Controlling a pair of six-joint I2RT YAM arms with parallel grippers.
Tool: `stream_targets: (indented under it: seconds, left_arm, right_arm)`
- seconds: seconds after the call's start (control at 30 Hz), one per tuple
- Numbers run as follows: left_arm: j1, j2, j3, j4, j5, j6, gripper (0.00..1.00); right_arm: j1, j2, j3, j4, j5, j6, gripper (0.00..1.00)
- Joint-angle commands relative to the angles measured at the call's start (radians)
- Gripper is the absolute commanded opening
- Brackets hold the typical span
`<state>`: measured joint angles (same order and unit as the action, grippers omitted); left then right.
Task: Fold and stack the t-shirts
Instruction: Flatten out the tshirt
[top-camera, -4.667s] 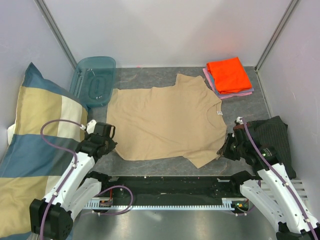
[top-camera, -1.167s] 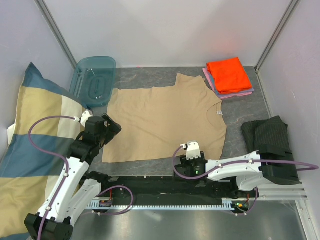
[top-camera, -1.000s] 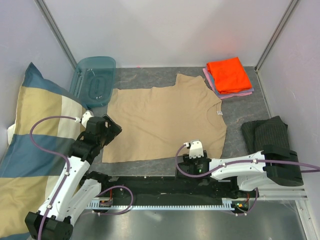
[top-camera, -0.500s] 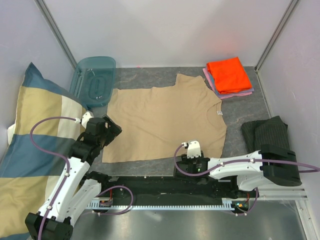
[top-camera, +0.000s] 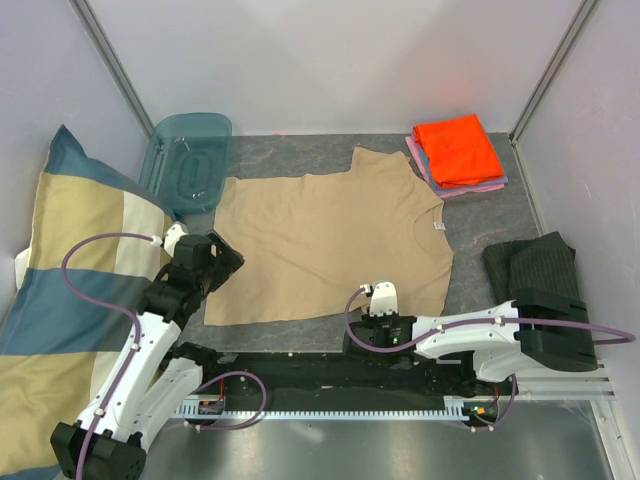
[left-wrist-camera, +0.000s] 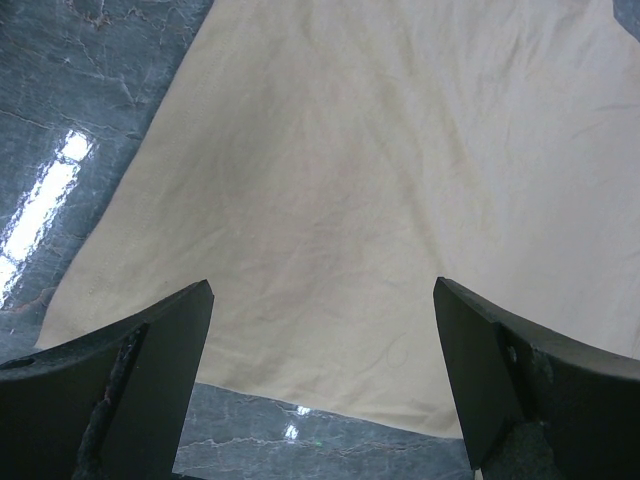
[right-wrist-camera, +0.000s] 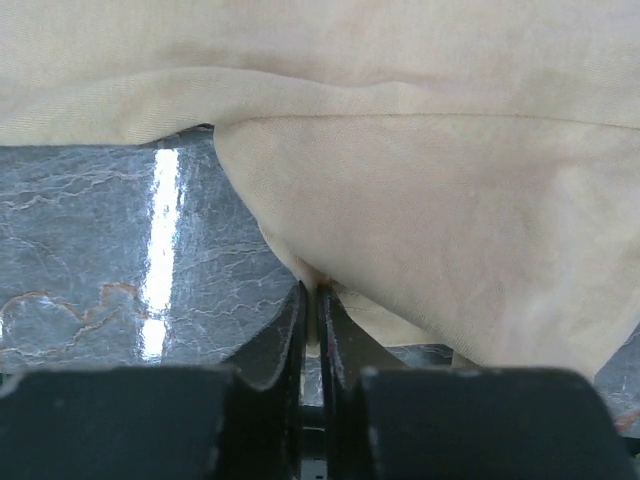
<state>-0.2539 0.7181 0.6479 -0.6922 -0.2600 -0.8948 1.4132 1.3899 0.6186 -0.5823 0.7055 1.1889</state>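
A tan t-shirt (top-camera: 320, 235) lies spread flat on the grey table. My right gripper (top-camera: 378, 305) sits low at its near edge. In the right wrist view the gripper (right-wrist-camera: 312, 288) is shut on a small fold of the tan cloth (right-wrist-camera: 450, 200), pinched between the jaws. My left gripper (top-camera: 224, 260) hovers over the shirt's near left corner. Its jaws (left-wrist-camera: 322, 290) stand wide open with nothing between them, and the tan cloth (left-wrist-camera: 350, 190) and its hem show below. A folded orange t-shirt (top-camera: 458, 148) tops a small stack at the back right, with a pink one (top-camera: 470, 187) under it.
A teal plastic bin (top-camera: 188, 160) stands at the back left. A big blue-and-cream checked pillow (top-camera: 70, 260) fills the left side. A dark striped cloth (top-camera: 540, 265) lies at the right edge, above the right arm's base. Walls close in on three sides.
My right gripper's jaws have closed on the shirt's near edge. The left arm has hardly moved. Earlier, the right arm swung from the right side to the middle of the near edge.
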Motion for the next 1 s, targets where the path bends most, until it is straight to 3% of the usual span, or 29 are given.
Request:
stream_targets:
  seconds: [0.0,0.17,0.97]
  left_arm:
    - [0.001,0.000,-0.004,0.037,-0.012,0.022,1.00]
    - [0.001,-0.003,-0.004,0.037,-0.012,0.023,1.00]
    - [0.002,-0.011,-0.005,0.034,-0.007,0.019,1.00]
  right_arm:
    - [-0.005,0.035,-0.025,-0.001,-0.069,0.014,0.09]
    - [-0.003,0.032,-0.010,0.002,-0.081,-0.006,0.00]
    - [0.105,0.035,0.182,-0.059,-0.202,-0.141,0.00]
